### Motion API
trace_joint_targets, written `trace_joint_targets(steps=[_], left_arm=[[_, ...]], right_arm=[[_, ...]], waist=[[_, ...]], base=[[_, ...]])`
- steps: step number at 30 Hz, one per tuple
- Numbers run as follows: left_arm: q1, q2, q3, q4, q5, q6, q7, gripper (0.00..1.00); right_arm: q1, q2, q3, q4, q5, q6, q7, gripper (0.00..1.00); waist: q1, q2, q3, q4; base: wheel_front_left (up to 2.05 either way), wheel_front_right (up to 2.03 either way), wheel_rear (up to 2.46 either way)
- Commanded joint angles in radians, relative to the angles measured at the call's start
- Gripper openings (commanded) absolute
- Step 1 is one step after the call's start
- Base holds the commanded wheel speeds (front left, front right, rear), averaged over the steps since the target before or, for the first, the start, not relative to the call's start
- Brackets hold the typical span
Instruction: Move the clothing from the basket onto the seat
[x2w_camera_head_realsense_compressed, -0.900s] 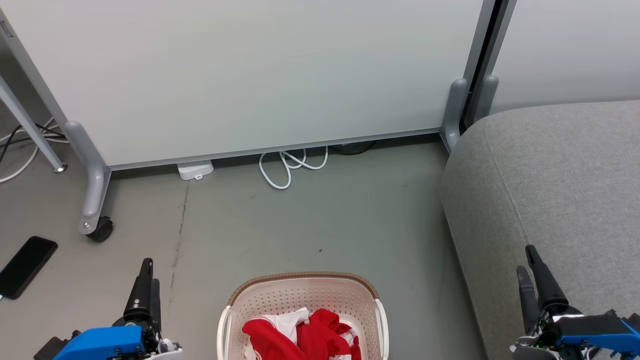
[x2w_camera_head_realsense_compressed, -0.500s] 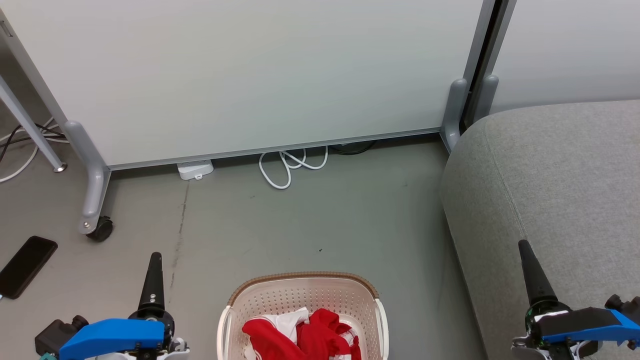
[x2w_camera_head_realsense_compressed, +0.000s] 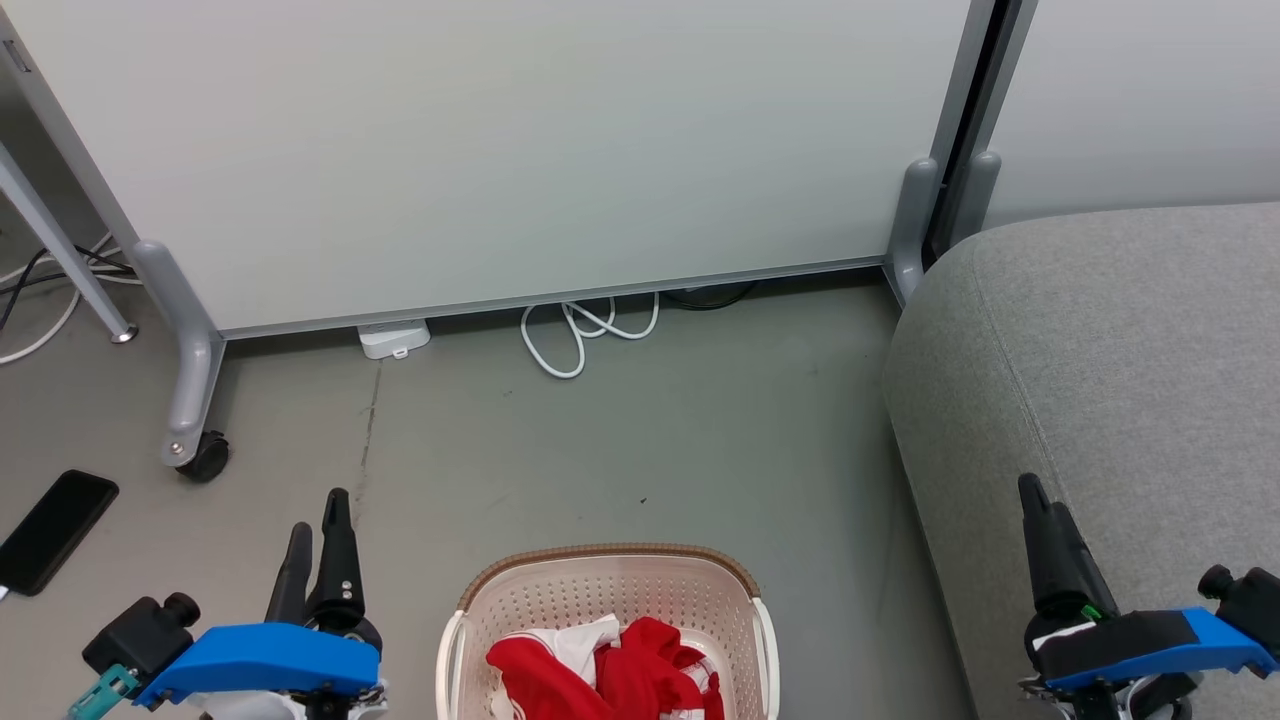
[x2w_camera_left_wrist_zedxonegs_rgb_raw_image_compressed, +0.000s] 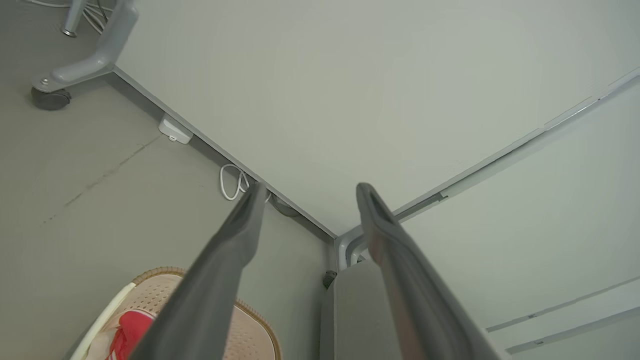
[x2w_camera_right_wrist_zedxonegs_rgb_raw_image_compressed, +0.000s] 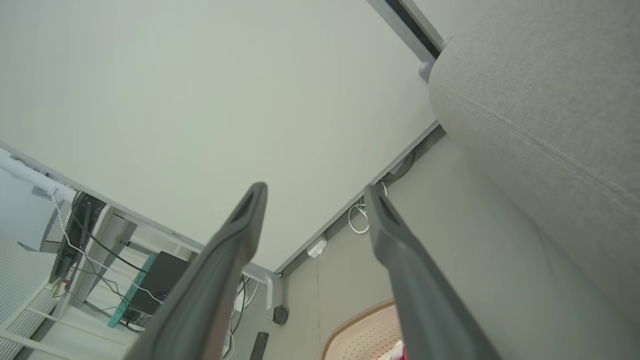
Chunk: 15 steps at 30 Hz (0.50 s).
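A wide white panel (x2w_camera_head_realsense_compressed: 520, 150) stands far ahead of both pairs of jaws, on the grey floor (x2w_camera_head_realsense_compressed: 650, 440). The seat (x2w_camera_head_realsense_compressed: 1130, 350) is on the right side. It lies under the right gripper (x2w_camera_head_realsense_compressed: 1030, 490) and continues ahead of it. The basket (x2w_camera_head_realsense_compressed: 610, 550) stands on the floor between the two grippers, a little nearer to the left gripper (x2w_camera_head_realsense_compressed: 318, 515). The clothing (x2w_camera_head_realsense_compressed: 620, 675) lies crumpled inside the basket, red with some white, and it is apart from both pairs of jaws.

In the wrist views the jaws of each gripper are spread wide and hold nothing. A black phone (x2w_camera_head_realsense_compressed: 55, 530) lies on the floor to the left of the left jaws. A white cable (x2w_camera_head_realsense_compressed: 585, 335) is coiled at the foot of the panel, well ahead of them.
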Motion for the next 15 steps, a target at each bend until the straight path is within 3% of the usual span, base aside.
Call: trace_joint_targets(steps=[1,15], left_arm=[[-0.016,0.012,-0.01,-0.015,0.047,0.0,-0.013,1.0],[-0.019,0.023,-0.042,-0.025,0.22,-0.004,-0.056,1.0]], right_arm=[[-0.015,-0.006,0.002,-0.011,-0.053,0.002,-0.013,1.0],[-0.019,-0.007,0.005,-0.006,-0.251,0.003,-0.054,1.0]], waist=[[-0.0001,-0.0001,0.0,0.001],[-0.0001,-0.0001,0.002,0.007]], base=[[0.0,0.0,0.0],[0.0,0.0,0.0]])
